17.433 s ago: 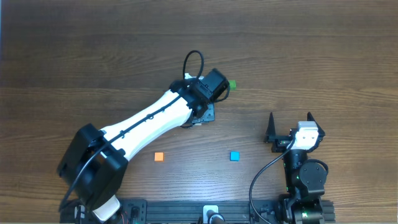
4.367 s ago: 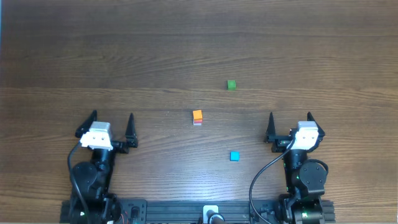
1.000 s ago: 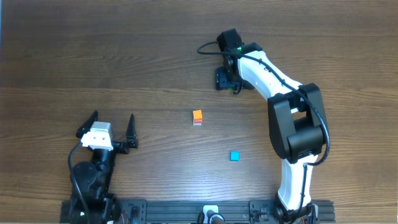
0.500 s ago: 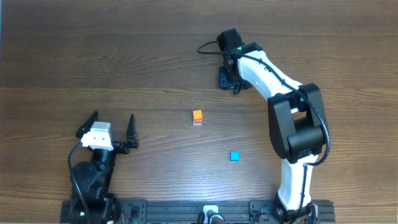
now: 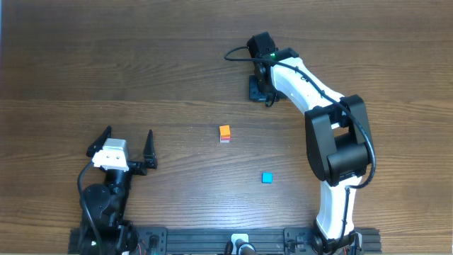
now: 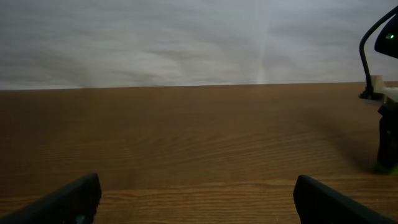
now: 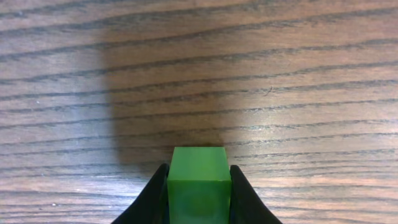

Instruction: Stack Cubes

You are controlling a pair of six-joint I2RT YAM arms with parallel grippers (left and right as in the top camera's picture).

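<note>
Three cubes stacked already.

Top view: orange cube (image 5: pixel 224 130) sits on red cube (image 5: pixel 224 140), mid-table. Blue cube (image 5: pixel 267 178) loose, nearer you. Rt gripper (image 5: pixel 259 88) far out beyond stack; from it, stack lies back toward you and slightly left. L gripper (image 5: pixel 128 132) parked near its base.

L wrist view: fingers (image 6: pixel 74 199) spread wide, nothing between.

Rt wrist view: green cube (image 7: pixel 198 186) pinched, jaws closed on both sides. Can't tell if it's off table (image 7: pixel 280 74) yet. Rt arm has the job: likely lift, then bring back-left onto orange.
</note>
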